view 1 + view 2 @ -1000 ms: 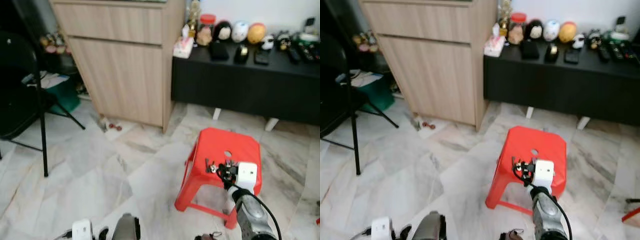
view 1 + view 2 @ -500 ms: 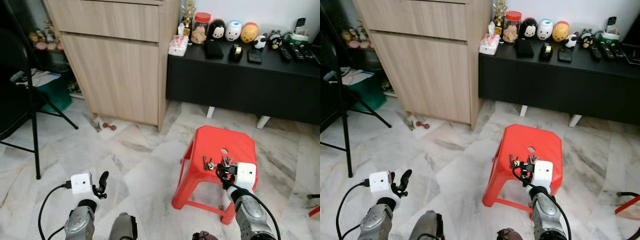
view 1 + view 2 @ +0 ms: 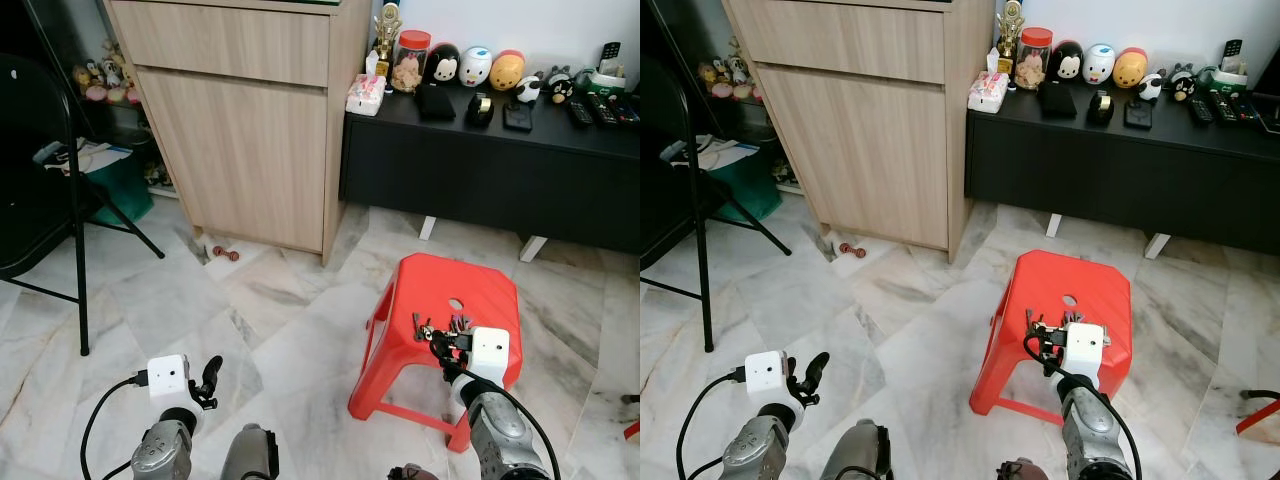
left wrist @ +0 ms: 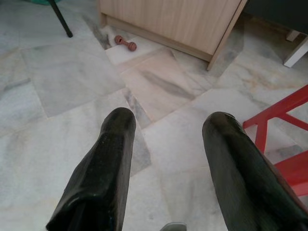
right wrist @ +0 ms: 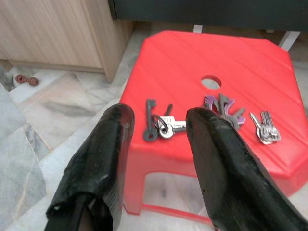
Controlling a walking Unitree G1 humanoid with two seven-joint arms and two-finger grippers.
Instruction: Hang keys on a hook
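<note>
Three bunches of keys lie on a red plastic stool [image 3: 440, 285]: a silver bunch [image 5: 159, 124], a purple-headed bunch [image 5: 222, 106] and a small silver bunch [image 5: 265, 127]. My right gripper [image 5: 161, 116] is open and hovers just above the stool's top, its fingers either side of the silver bunch as seen from the wrist, touching nothing. From the head camera the same gripper [image 3: 440, 342] sits at the keys [image 3: 422, 328]. My left gripper [image 4: 168, 120] is open and empty, at about stool height over the marble floor, left of the stool [image 4: 284, 139].
A tall wooden cabinet [image 3: 250, 110] stands behind on the left, and a black low sideboard [image 3: 500, 160] with figurines runs along the back wall. A black folding chair [image 3: 40, 170] is at far left. A small red dumbbell toy [image 3: 227, 254] lies by the cabinet's foot.
My left arm rose into view from the bottom edge and now holds at about stool height on the left. The head camera shifted. The right gripper stays at the keys.
</note>
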